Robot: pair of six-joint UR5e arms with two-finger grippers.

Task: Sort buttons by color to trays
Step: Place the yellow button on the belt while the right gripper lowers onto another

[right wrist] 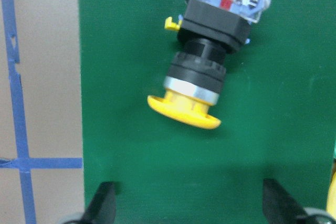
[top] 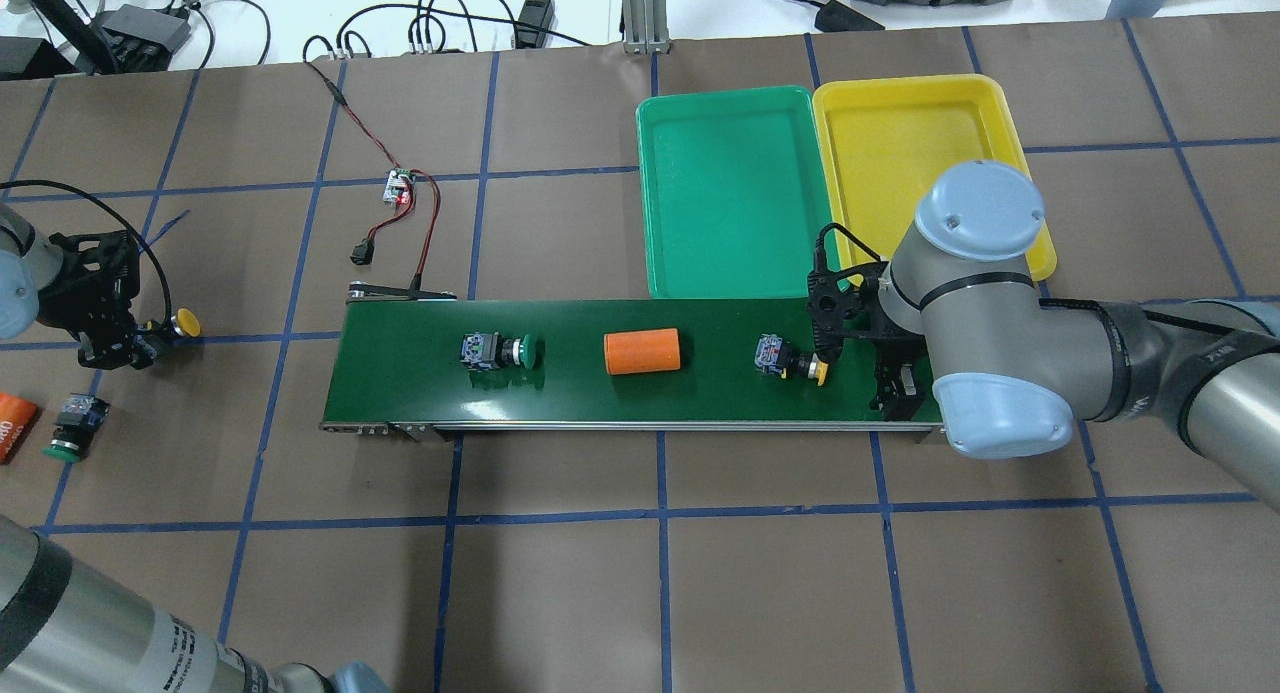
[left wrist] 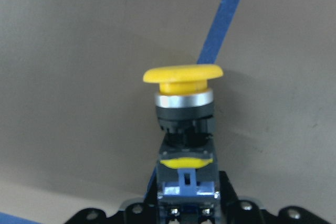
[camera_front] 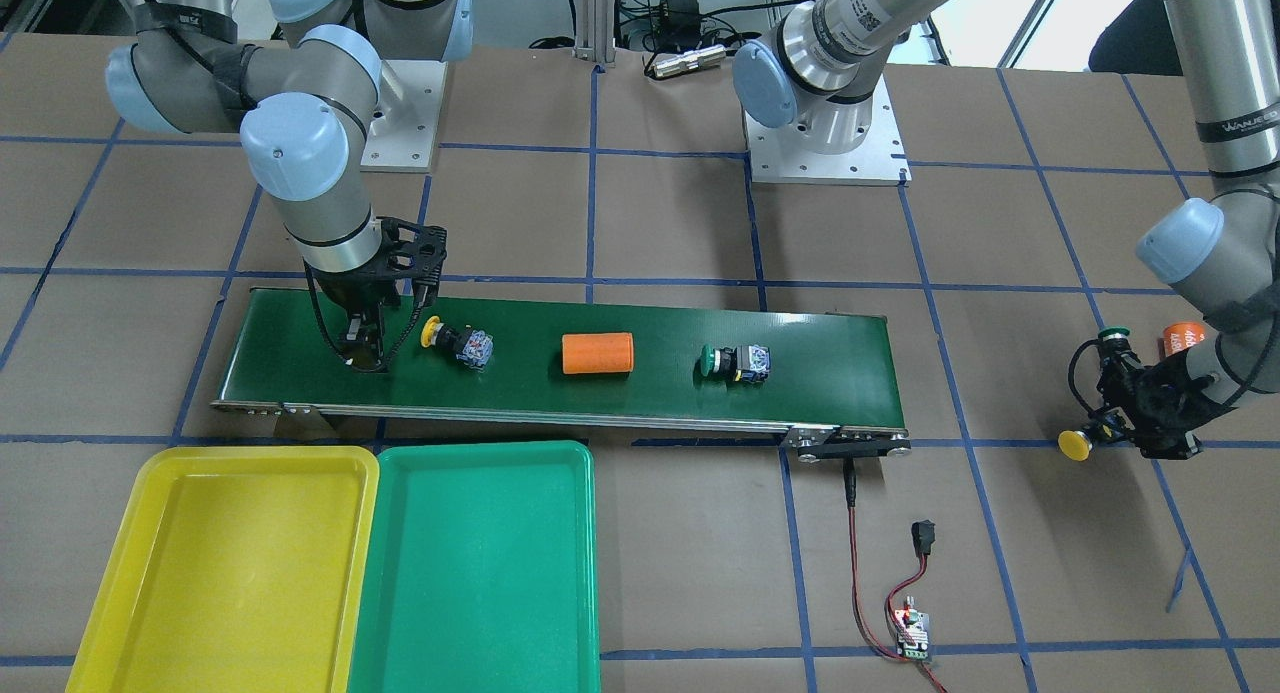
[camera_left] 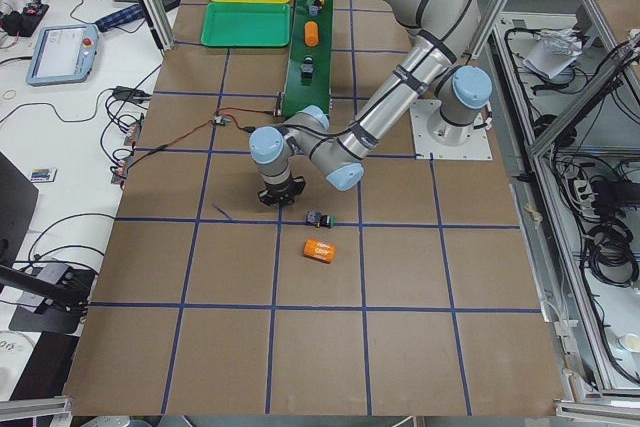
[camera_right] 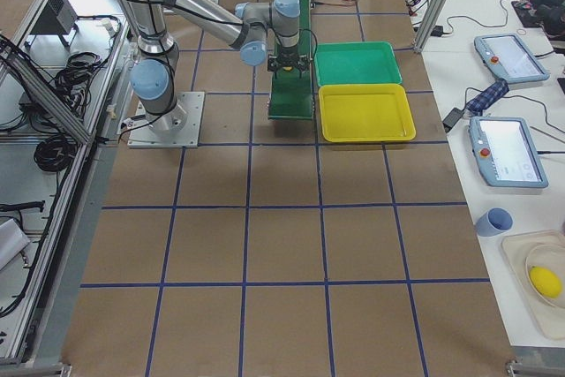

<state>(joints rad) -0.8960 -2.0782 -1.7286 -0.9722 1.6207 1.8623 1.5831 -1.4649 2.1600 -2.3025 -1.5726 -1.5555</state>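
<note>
Four push-buttons are showing on a brown tabletop (camera_front: 680, 213) taped into blue squares: two on the belt, one loose on the tabletop, one in a pincer. In the front-facing view the right pincer (camera_front: 365, 358) is hanging over the left end of the dark-green conveyor belt (camera_front: 830, 353), fingers spread wide and gripping nothing. Its wrist camera is framing both fingertips (right wrist: 102, 205) at the bottom corners, well apart. Above them the first yellow button (right wrist: 202, 72) is lying on its side on the belt, cap turned toward the pincer and clear of it. Near the centre of the front-facing frame, an orange cylinder (camera_front: 597, 354) is lying at the middle of the belt. Past it the first green button (camera_front: 735, 361) is resting on its side, cap pointing left. At the far right of that frame, off the belt, the left pincer (camera_front: 1100, 431) is clamping the body of the second yellow button (camera_front: 1075, 445), cap jutting toward the lower left. Whether that button is touching the tabletop cannot be told. At the left edge of the overhead view the second green button (top: 72, 428) is lying on the tabletop below the left pincer, just right of a second orange cylinder (top: 12, 425). At the lower left of the front-facing frame the yellow tray (camera_front: 230, 573) and the green tray (camera_front: 480, 573) are sitting side by side just below the belt, yellow on the left.
</note>
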